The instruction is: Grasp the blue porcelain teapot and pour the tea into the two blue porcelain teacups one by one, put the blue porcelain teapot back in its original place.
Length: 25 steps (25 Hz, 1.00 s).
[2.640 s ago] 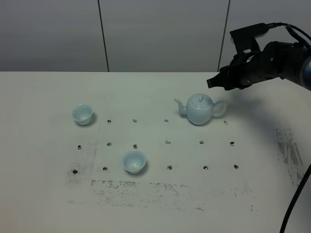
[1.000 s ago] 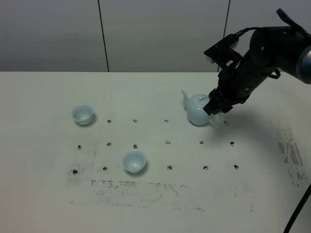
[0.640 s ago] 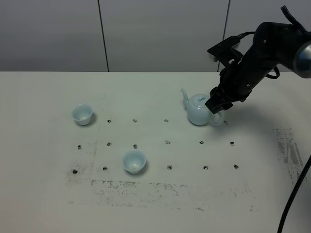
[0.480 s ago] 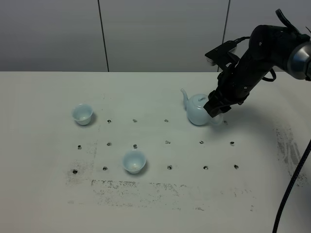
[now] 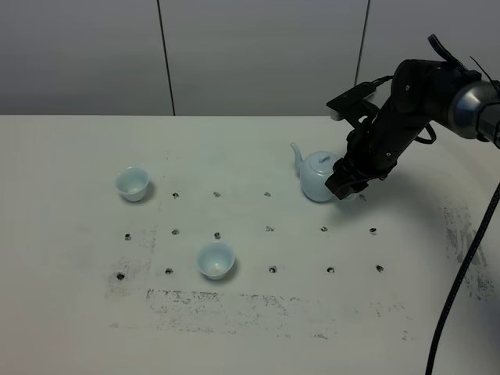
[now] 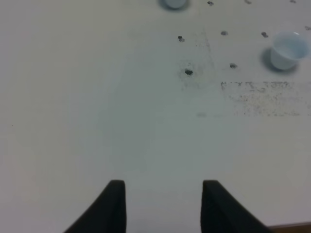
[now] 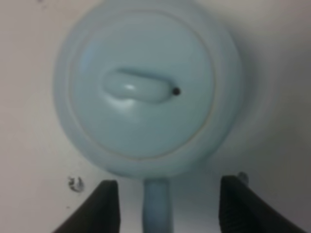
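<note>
The pale blue teapot stands on the white table right of centre, spout pointing left and away. My right gripper is down at its handle side and open. In the right wrist view, the two fingers straddle the loop handle without gripping it, and the lid fills the frame. One teacup sits at the far left and the other teacup nearer the front. The left gripper hovers open over bare table, both cups far ahead of it.
Small dark screw holes dot the tabletop in rows. Scuffed grey marks run along the front, with more at the right. A black cable hangs down at the right edge.
My right gripper came down from behind the teapot to its handle and sank a little lower in the last second. The teapot's spout has turned slightly away. Cups and left arm are unmoved.
</note>
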Tool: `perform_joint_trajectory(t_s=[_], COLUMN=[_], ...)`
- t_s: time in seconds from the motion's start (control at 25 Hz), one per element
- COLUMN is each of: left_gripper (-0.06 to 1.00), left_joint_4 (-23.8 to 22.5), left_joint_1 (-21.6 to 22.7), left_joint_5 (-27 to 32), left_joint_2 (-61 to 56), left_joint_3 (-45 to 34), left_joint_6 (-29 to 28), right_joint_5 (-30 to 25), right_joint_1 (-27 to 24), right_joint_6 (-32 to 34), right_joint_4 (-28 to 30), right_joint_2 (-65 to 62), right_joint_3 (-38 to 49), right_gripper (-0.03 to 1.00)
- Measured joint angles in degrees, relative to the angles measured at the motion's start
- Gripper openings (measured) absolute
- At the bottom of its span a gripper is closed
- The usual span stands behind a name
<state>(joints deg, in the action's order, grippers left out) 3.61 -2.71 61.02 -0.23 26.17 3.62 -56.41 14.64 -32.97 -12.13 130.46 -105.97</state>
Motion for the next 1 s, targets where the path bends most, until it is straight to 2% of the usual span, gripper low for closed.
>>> perform_joint_trajectory(t_s=[0.32, 0.4, 0.6, 0.64, 1.0], left_gripper=[0.43, 0.43, 0.43, 0.43, 0.43], left_joint_4=[0.0, 0.0, 0.0, 0.0, 0.0], left_joint_1=[0.0, 0.0, 0.0, 0.0, 0.0], left_joint_5=[0.0, 0.0, 0.0, 0.0, 0.0], left_joint_2=[0.0, 0.0, 0.0, 0.0, 0.0], left_joint_3=[0.0, 0.0, 0.0, 0.0, 0.0], left_joint_6=[0.0, 0.0, 0.0, 0.0, 0.0], right_joint_5=[0.7, 0.7, 0.7, 0.8, 1.7], right_joint_1=[0.0, 0.0, 0.0, 0.0, 0.0], right_joint_6=[0.3, 0.3, 0.2, 0.1, 0.1], right_joint_4=[0.6, 0.6, 0.5, 0.4, 0.5], right_joint_2=[0.8, 1.0, 1.0, 1.0, 0.4], right_joint_3=[0.0, 0.0, 0.0, 0.0, 0.1], right_gripper=[0.41, 0.35, 0.09, 0.07, 0.06])
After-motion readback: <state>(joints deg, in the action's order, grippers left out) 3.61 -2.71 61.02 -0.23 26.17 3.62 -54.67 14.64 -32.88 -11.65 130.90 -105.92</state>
